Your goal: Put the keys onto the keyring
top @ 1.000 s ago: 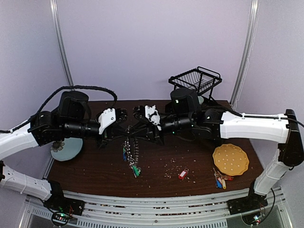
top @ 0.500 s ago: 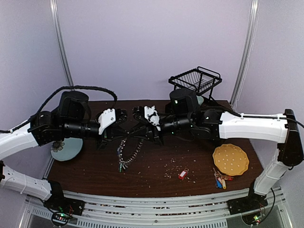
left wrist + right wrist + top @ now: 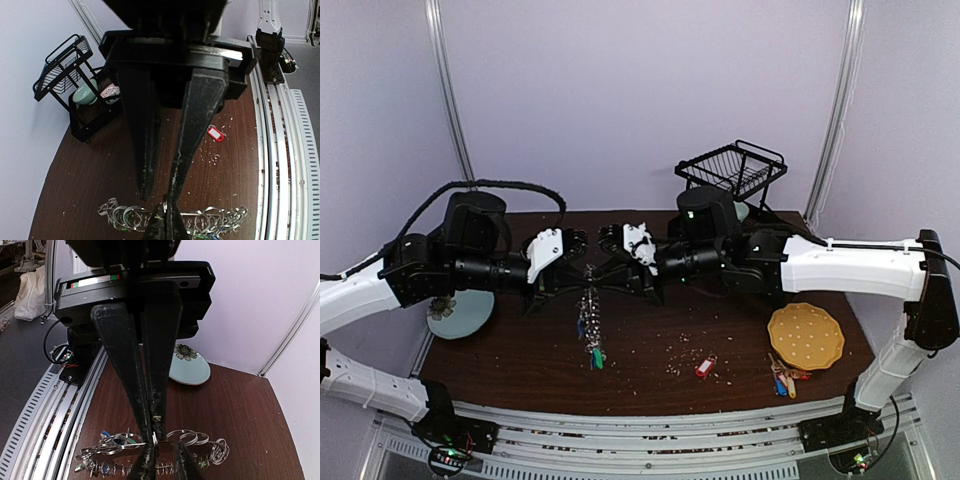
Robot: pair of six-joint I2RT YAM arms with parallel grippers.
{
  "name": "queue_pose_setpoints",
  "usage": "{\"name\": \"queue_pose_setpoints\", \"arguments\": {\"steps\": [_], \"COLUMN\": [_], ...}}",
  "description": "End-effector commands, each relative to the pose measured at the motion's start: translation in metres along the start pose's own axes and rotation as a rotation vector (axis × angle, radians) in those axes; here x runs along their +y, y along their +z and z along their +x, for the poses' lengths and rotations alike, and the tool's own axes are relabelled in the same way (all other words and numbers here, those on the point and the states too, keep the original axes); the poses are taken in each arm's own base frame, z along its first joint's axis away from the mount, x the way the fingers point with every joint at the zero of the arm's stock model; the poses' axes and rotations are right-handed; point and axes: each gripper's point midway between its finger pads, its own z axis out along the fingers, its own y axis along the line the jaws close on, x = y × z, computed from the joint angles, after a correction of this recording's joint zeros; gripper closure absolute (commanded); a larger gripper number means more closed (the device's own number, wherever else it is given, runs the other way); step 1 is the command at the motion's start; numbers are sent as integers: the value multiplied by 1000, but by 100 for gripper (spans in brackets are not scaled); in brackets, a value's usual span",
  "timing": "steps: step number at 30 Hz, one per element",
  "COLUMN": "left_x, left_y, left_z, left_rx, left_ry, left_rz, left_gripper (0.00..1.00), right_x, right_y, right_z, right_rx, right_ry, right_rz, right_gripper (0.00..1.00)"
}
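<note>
Left gripper (image 3: 578,279) slightly open at the keyring (image 3: 589,312), the wire not pinched at its fingertips. Right gripper (image 3: 604,279) meets it tip to tip, jaws narrow and clamped on the same ring. Keyring hangs below both, over the table (image 3: 520,360), its green and blue keys (image 3: 592,352) lowest. One red-tagged key (image 3: 705,367) lies well apart on the table, toward the right arm
</note>
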Motion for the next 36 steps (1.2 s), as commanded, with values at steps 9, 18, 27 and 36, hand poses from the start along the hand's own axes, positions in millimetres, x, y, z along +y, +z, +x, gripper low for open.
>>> {"name": "queue_pose_setpoints", "arguments": {"steps": [9,18,27,36], "left_x": [11,9,-1,-19], "left_y": [-14,-12,-44,-41], "left_z": [-43,-40,-45,-51], "left_rx": [-157,-152,-389,-585], "left_ry": [25,18,55,-57], "left_rz": [-41,-37,-103,-14], "left_gripper": [100,100,72,84], "right_x": [6,6,12,23], "right_y": [-3,-8,-38,-51], "right_z": [-11,-21,-70,-86], "right_rx": [-62,-97,-447,-627], "right_ry": [-62,-47,223,289], "right_rz": [-7,-7,-107,-27], "right_gripper": [89,100,100,100]}}
